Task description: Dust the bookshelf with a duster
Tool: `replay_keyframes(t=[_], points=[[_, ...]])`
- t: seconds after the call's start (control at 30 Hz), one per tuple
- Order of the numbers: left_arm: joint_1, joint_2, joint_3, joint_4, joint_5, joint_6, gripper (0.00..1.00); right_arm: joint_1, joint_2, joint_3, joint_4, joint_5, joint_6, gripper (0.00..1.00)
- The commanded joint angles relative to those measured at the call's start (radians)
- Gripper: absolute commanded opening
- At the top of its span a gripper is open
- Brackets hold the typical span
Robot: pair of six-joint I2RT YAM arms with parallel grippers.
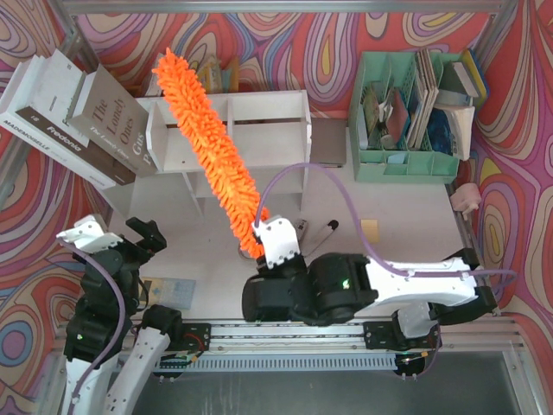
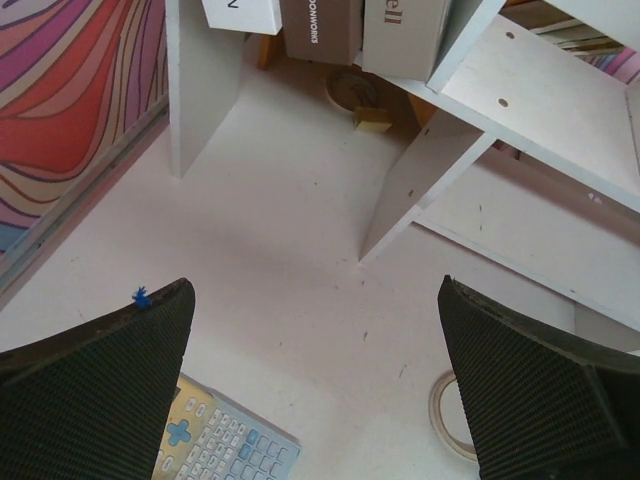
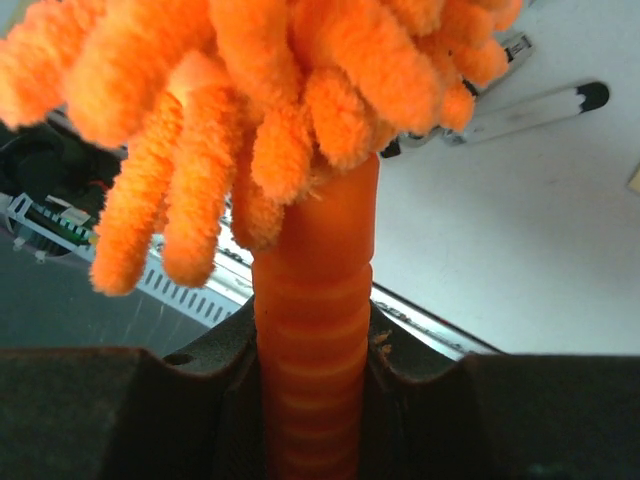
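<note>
Right fingers (image 3: 120,410) clench the duster (image 1: 207,147) by its stiff handle (image 3: 315,320), the sensible hold; its fluffy head looks light, floppy. Left fingers (image 2: 100,390) spread, empty.

The right end effector (image 1: 259,237) holds the duster (image 1: 207,138) slanted across the bookshelf (image 1: 263,110).
</note>
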Motion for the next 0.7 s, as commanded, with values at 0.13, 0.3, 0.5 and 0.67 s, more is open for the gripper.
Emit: replay_keyframes(t=[0.13, 0.3, 0.5, 0.67], points=[[-0.015, 0.040, 0.027, -0.038, -0.059, -0.025, 0.98, 0.063, -0.020, -0.259, 0.448, 0.003, 0.089, 0.00], [-0.038, 0.040, 0.031, -0.054, -0.085, -0.030, 0.98, 0.063, 0.050, -0.300, 0.579, -0.046, 0.063, 0.00], [-0.091, 0.030, 0.035, -0.072, -0.137, -0.038, 0.98, 0.052, 0.021, -0.462, 0.801, -0.084, 0.076, 0.00], [-0.105, 0.034, 0.035, -0.074, -0.143, -0.038, 0.98, -0.010, 0.016, -0.563, 0.963, -0.248, 0.059, 0.00]])
